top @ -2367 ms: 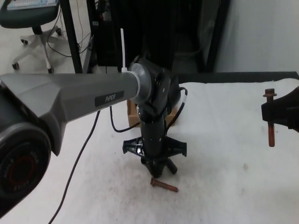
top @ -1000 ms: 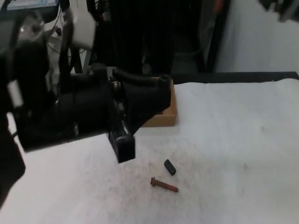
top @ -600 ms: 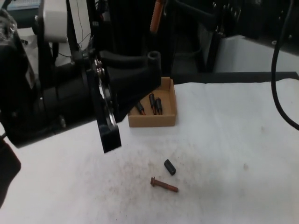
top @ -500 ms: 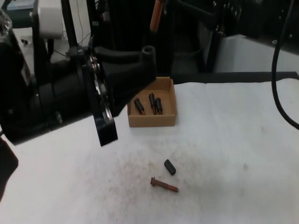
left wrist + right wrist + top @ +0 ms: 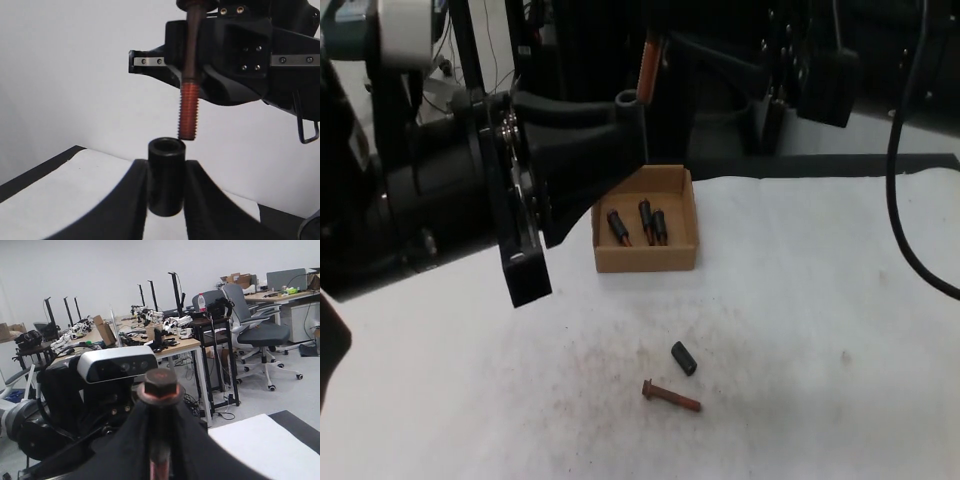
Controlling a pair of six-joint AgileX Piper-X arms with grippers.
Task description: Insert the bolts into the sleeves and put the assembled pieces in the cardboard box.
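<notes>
Just above the sleeve, the upright bolt.

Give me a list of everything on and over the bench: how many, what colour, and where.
cardboard box: one, brown, at the far side of the cloth
assembled pieces: three, black with copper ends, inside the cardboard box
loose sleeve: one, black, lying on the cloth nearer than the box
loose bolt: one, copper, lying on the cloth just in front of the loose sleeve, apart from it
cloth: one, white, covering the bench
held sleeve: one, black, upright, raised above the bench
held bolt: one, copper, thread down, tip just over the held sleeve's mouth
left gripper: one, black, shut on the held sleeve
right gripper: one, black, shut on the held bolt
</notes>
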